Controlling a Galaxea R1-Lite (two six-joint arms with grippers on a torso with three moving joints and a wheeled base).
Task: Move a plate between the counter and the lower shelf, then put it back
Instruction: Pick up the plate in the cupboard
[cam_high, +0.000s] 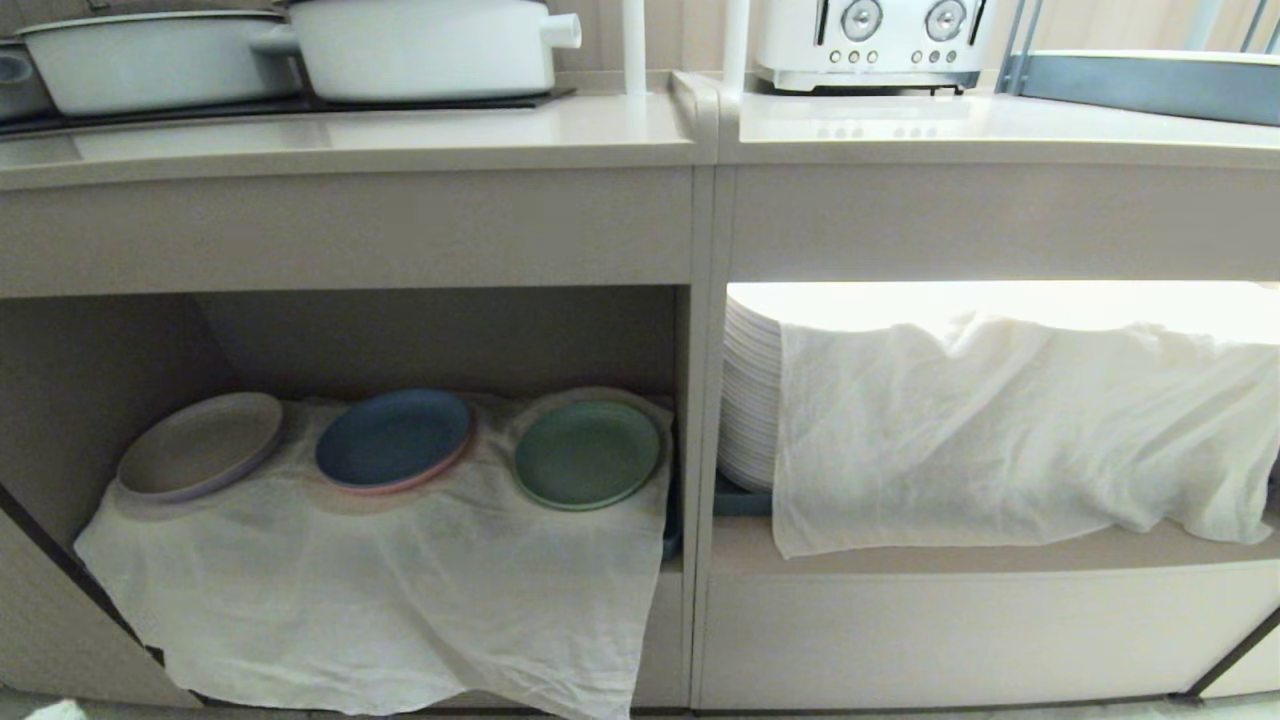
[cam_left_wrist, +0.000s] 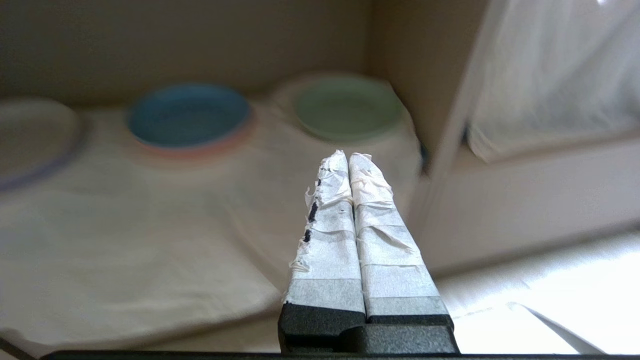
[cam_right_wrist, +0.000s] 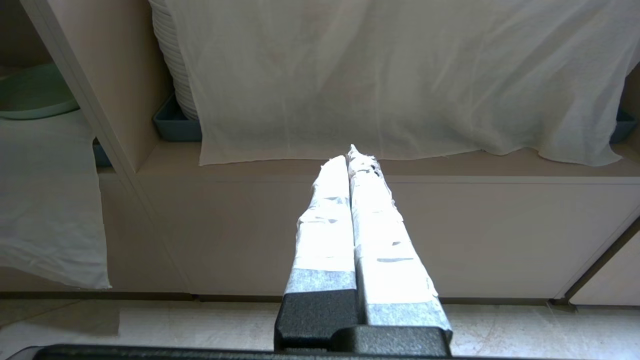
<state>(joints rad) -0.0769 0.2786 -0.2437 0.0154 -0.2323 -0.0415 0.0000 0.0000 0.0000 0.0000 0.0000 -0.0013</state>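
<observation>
The green plate (cam_high: 587, 453) lies flat on the thin white cloth (cam_high: 400, 590) that covers the floor of the lower shelf (cam_high: 90, 400), at the right end of that cubby, close to the dividing wall (cam_high: 700, 400). To its left on the same cloth sit a blue plate (cam_high: 394, 438) with a pinkish rim showing under it, and further left an off-white plate (cam_high: 200, 444); the three are set in a row, near one another but not touching. The front of the cloth hangs down over the shelf's edge toward the floor.

Above, the worktop (cam_high: 350, 140) carries two white pots (cam_high: 420, 45) on a dark hob panel. On the neighbouring paler top stands a white toaster (cam_high: 870, 40). In the wider bay to the right a tall stack of white plates (cam_high: 750, 400) is partly draped by a second white cloth (cam_high: 1020, 430).

Neither arm shows from the head. In the left wrist view, the left end effector (cam_left_wrist: 348, 156) hangs in front of the cubby's opening, low and outside it, pointing in toward the green plate (cam_left_wrist: 347, 107), well short of it; its taped fingers (cam_left_wrist: 330, 220) are pressed together with nothing between them. In the right wrist view, the right end effector (cam_right_wrist: 352, 155) faces the draped bay from out over the floor, its taped fingers (cam_right_wrist: 325, 235) likewise together and empty.
</observation>
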